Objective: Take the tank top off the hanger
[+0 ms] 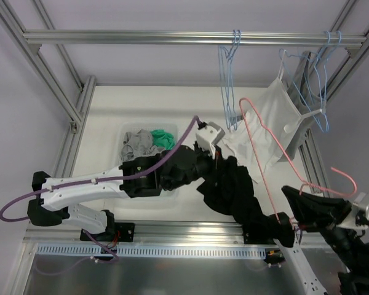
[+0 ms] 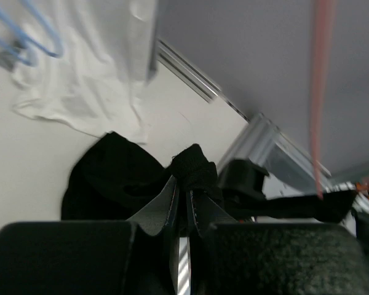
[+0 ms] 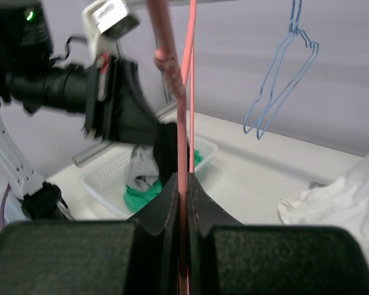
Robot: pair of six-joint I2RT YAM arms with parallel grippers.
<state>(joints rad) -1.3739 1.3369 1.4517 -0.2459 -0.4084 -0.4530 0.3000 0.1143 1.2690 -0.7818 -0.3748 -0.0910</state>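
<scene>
Left gripper [image 2: 184, 192] clamped on a bunch of the black tank top [image 1: 240, 190], right gripper [image 3: 184, 184] pinched tight on the pink hanger [image 3: 183, 141] wire. Tank top drapes bunched along the hanger, long axis roughly 11 to 5 o'clock in the top view, left gripper at its 11 end, right gripper at the 5 end (white shirt [image 1: 277, 123] and basket [image 1: 120, 141] not involved). Likely next: left gripper lets go of the cloth while the right holds the wire

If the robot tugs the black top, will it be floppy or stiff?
Probably floppy: the top droops in crumpled folds between the left gripper and the hanger. It's likely light too, since one small pinch holds up a bunch of it.
</scene>
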